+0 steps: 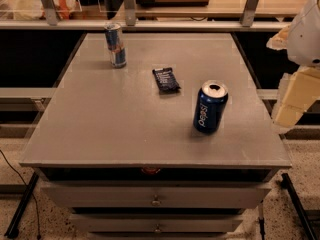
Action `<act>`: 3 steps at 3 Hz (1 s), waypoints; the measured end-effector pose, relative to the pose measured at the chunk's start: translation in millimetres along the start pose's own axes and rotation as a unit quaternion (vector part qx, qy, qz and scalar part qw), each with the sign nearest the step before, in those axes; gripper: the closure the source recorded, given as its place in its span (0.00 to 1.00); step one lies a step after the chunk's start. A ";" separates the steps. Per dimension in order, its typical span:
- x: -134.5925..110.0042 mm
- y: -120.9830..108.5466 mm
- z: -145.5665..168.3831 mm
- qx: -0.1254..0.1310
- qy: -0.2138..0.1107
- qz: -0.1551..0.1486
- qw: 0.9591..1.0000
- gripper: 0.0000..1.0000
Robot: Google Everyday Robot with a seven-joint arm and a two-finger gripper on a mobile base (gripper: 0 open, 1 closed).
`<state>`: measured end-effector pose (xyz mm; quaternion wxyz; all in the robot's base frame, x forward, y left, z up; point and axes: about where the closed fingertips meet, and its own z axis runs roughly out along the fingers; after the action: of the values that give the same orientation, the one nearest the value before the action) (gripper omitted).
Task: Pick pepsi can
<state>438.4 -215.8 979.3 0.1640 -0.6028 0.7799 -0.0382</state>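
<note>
One pepsi can stands upright on the desk, right of centre, near side. One slim blue-and-silver can upright, far left. One dark snack wrapper lies flat between them. Pincer sits beyond the desk's right edge, apart from the pepsi can; wide open.

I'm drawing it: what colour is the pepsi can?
The pepsi can is dark blue with white lettering, camera view; gripper at right edge.
</note>
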 end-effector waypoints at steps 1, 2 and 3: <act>0.0 0.0 0.0 0.000 0.000 0.000 1.000 0.00; 1.0 -3.8 11.6 -0.014 -0.041 0.005 0.999 0.00; 1.1 -11.4 45.9 -0.054 -0.130 0.012 0.990 0.00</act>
<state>462.6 -213.6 938.6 0.2317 -0.6011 0.7601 0.0851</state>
